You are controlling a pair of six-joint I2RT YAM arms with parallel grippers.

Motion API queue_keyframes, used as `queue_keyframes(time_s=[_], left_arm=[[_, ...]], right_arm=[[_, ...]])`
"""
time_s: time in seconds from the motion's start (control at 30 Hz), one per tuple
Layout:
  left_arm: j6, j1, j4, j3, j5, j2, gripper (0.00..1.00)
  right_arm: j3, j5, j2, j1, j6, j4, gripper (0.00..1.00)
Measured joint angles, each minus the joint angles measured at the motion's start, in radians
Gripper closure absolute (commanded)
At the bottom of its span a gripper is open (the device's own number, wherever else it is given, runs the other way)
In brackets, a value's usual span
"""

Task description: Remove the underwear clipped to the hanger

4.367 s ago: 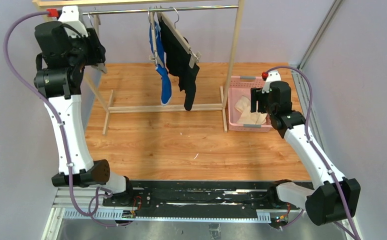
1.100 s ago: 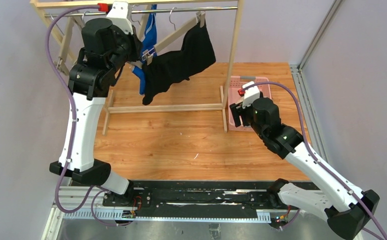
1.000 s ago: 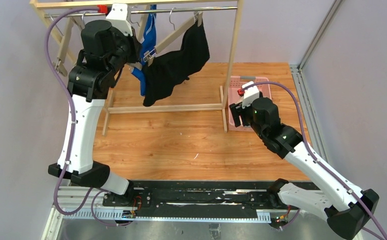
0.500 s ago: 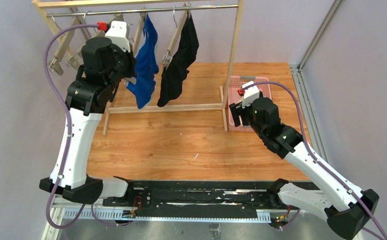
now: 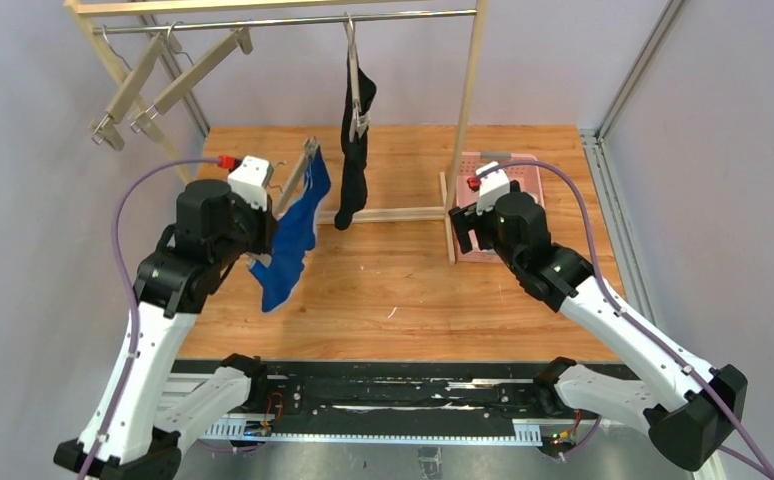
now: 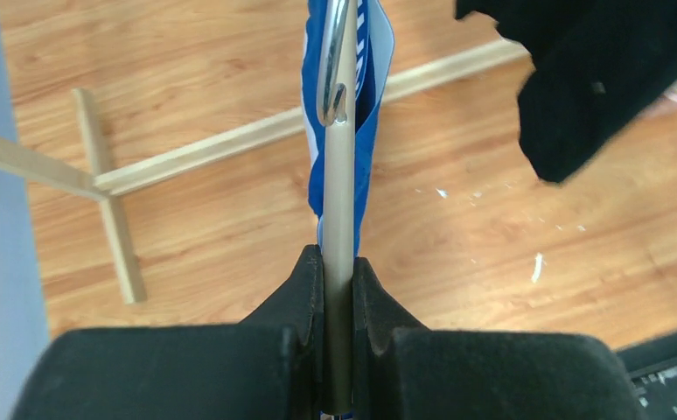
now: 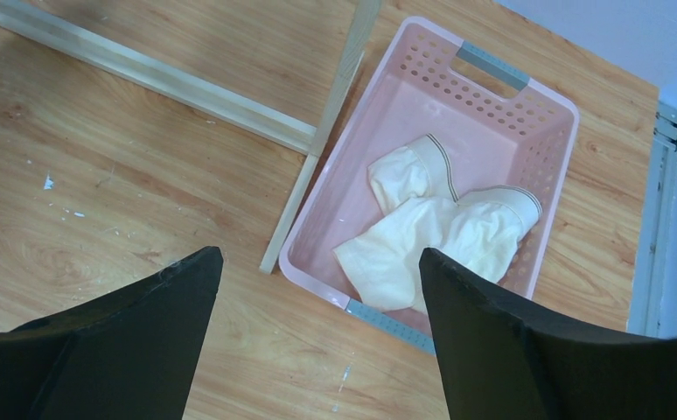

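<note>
Left gripper (image 6: pixel 338 262) was clamped shut on the bar of a hanger (image 6: pixel 338 175), held off the rail (image 5: pixel 263 22) above the counter (image 5: pixel 413 290), probably to bring the clipped blue underwear (image 5: pixel 291 245) within reach for pulling free. Right gripper (image 7: pixel 313 262) gaped wide and empty over the pink basket (image 7: pixel 510 87) holding the cream underwear (image 7: pixel 422 245). Black underwear (image 5: pixel 351 170) hung from the rail. Hanger was seen edge-on, so it was unclear how many clips gripped the blue fabric.

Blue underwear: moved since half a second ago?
Yes. The blue underwear, on its hanger in the shut left gripper, has left the rail and hangs nearer, in front of the rack's base bar.
</note>
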Motion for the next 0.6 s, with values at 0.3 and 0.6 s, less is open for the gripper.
queue_keyframes(time_s=[0.3, 0.6], left_arm=[[0.016, 0.000, -0.045, -0.128, 0.324, -0.140, 1.00], [0.095, -0.010, -0.086, -0.244, 0.552, -0.097, 1.00]], right_arm=[[-0.019, -0.263, 0.008, -0.139, 0.045, 0.071, 0.13], [-0.039, -0.757, 0.006, -0.312, 0.128, 0.176, 0.12]])
